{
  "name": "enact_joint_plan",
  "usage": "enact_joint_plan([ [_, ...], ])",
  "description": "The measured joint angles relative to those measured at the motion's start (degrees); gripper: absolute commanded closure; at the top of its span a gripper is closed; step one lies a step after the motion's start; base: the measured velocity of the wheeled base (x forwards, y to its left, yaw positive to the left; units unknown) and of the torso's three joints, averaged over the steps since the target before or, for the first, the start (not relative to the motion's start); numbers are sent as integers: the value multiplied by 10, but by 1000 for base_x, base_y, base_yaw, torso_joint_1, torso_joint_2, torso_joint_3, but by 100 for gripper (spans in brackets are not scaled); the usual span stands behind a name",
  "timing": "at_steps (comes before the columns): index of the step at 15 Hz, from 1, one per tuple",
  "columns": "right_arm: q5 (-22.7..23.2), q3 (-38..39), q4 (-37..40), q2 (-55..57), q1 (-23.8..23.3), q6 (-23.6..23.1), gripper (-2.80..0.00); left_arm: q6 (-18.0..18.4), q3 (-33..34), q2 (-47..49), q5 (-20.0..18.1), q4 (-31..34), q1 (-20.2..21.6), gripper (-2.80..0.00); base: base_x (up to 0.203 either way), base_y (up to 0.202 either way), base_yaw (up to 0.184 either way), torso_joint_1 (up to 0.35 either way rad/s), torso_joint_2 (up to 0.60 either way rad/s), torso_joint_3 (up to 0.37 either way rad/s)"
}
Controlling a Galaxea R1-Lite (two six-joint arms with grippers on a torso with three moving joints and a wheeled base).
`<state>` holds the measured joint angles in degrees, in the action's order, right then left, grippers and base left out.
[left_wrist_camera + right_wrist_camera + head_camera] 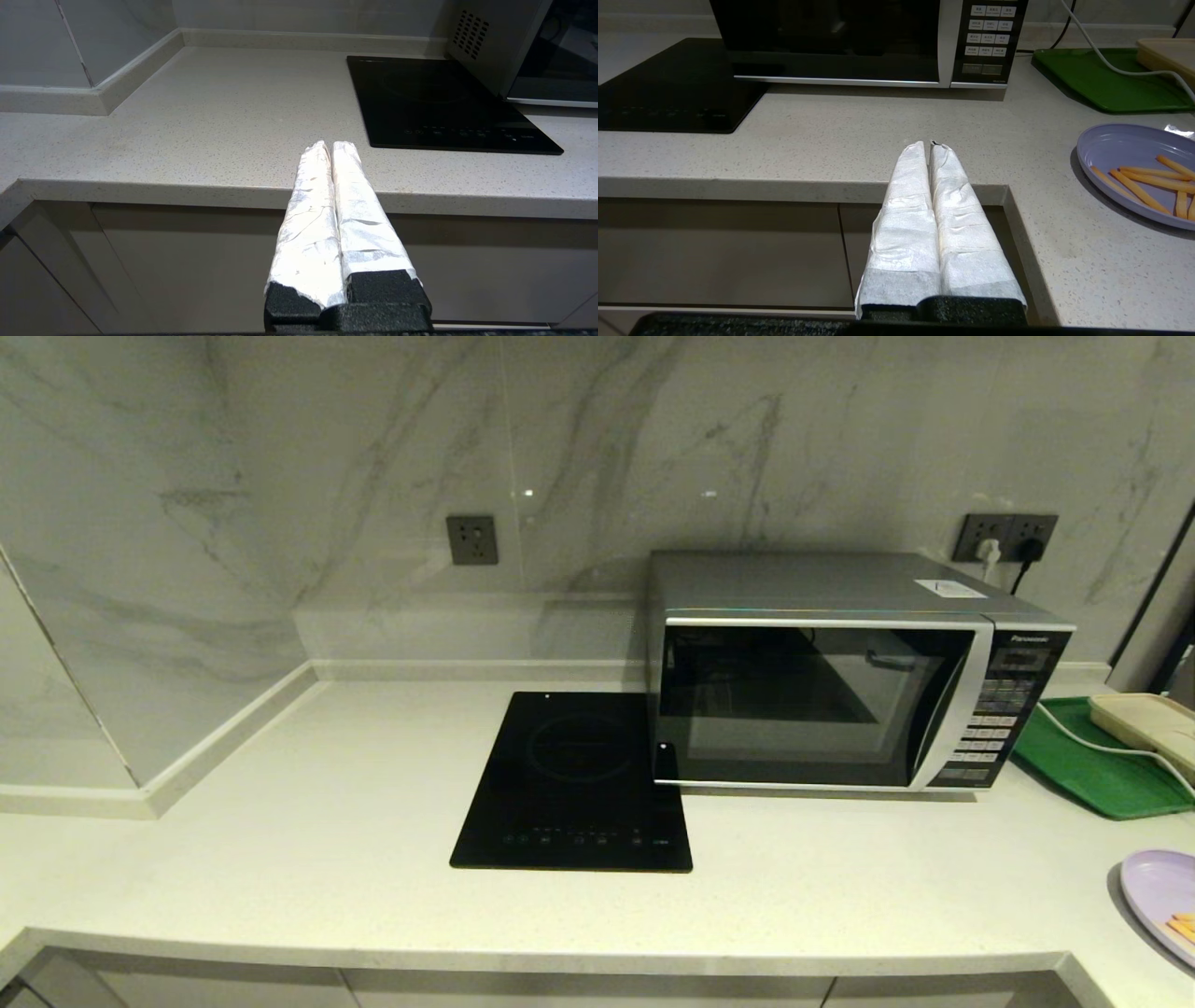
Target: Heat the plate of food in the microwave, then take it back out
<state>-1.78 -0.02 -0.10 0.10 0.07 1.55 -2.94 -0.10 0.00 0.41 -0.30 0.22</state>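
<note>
Here, pale speckled surface point(280, 821) in a marble-walled corner; microwave point(822, 681) stands toward the right rear against the wall, dark glass door closed, keypad point(994, 719) on its right side; black cooktop point(579, 784) lies flat just left of it, the middle of its right edge meeting the microwave's front left foot area; green tray point(1083, 761) sits right of the microwave, a cream slab point(1148, 723) resting on it and a white cable point(1102, 742) trailing across both; plate point(1162, 896) lies at the surface's right edge, nearer the front than the tray, well apart from the microwave, orange-yellow sticks point(1143, 184) scattered loose on it; wall sockets point(1008, 534) behind the microwave carry two plugs; a lone socket point(471, 539) further left. Left gripper point(331, 145) hangs off the front edge of the surface, before the cabinet fronts, left of the cooktop; white-wrapped fingers point(308, 210) pressed together, nothing between them. Right gripper point(930, 144) likewise sits at the front edge, pointing toward the microwave's keypad side, plate off to its right and untouched; fingers point(962, 224) closed flat on each other, empty. Neither arm shows in the head view.
</note>
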Motion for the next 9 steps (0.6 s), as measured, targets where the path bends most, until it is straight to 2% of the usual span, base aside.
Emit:
enact_joint_plan([
  [9, 0, 0, 0, 0, 0, -1, 0, 0, 0, 0, 0, 0, 0, 0, 0, 0, 0, 0, 0, 0],
])
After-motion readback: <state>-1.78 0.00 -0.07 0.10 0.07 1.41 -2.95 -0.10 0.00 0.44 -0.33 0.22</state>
